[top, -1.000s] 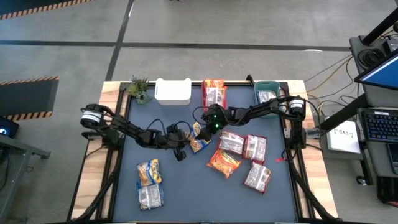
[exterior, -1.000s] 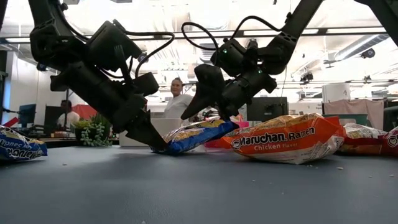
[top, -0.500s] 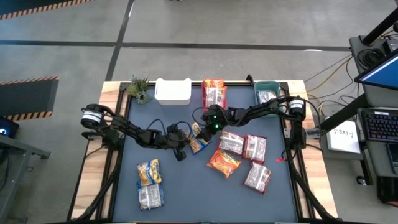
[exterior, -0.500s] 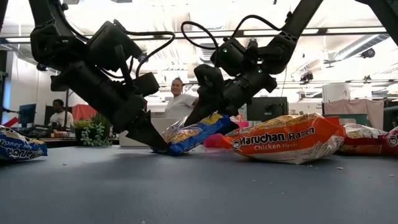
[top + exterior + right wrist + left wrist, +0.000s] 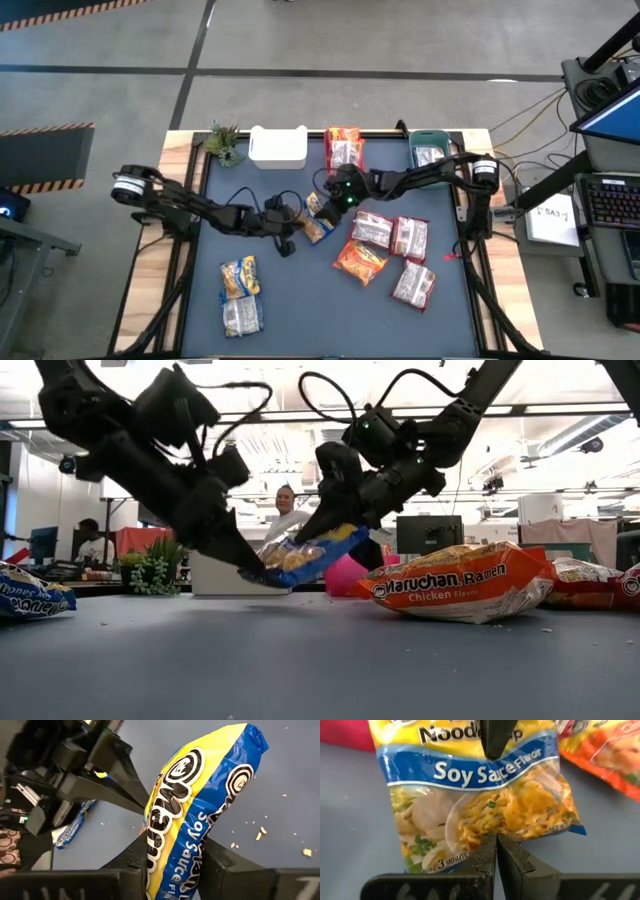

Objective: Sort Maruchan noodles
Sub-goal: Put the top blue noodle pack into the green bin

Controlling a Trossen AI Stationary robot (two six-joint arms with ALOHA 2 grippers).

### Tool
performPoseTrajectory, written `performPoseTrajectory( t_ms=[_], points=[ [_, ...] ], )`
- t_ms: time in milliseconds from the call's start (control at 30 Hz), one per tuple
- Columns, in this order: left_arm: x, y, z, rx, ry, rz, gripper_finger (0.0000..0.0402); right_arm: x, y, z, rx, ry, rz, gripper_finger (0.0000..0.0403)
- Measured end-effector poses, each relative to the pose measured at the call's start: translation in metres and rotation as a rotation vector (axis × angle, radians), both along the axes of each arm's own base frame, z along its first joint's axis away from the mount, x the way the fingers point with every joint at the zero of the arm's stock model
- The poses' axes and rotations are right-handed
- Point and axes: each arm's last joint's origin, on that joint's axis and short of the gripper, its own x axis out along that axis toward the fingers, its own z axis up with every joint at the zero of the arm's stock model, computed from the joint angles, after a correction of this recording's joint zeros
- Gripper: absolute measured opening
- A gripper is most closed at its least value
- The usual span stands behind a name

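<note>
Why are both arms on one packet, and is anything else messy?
The blue-and-yellow crinkly plastic soy sauce noodle packet hangs just above the table, pinched at opposite ends by the left pincer and right pincer, which looks unusual. Small pale crumbs lie scattered on the dark table.

Grey concrete floor (image 5: 330,40) around the table, dark seams crossing it. Yellow-black hazard tape (image 5: 45,130) at left. Desk with laptop (image 5: 612,205) and cables at right. Low view: open office, ceiling light strips (image 5: 560,408), monitors (image 5: 425,532), two people (image 5: 287,510) seated or standing behind, pale walls.
</note>
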Motion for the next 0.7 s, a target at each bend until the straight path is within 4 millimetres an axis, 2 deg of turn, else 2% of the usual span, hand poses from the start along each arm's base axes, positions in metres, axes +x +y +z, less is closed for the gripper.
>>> performPoseTrajectory(
  t_ms=[167,400,533,700],
  points=[
    [-0.007,0.001,0.027,0.048,-0.076,-0.037,0.0,-0.003,0.0,0.01,0.02,-0.013,0.023,0.008],
    [-0.023,0.003,0.078,0.164,-0.258,-0.103,0.0,-0.018,-0.003,0.043,-0.023,-0.043,0.04,0.0081],
    [-0.037,0.004,0.102,0.228,-0.351,-0.125,0.0,-0.038,-0.01,0.07,-0.07,-0.051,0.047,0.0079],
    [-0.055,0.007,0.129,0.349,-0.445,-0.106,0.0,-0.075,-0.03,0.103,-0.152,-0.044,-0.005,0.0081]
  ],
)
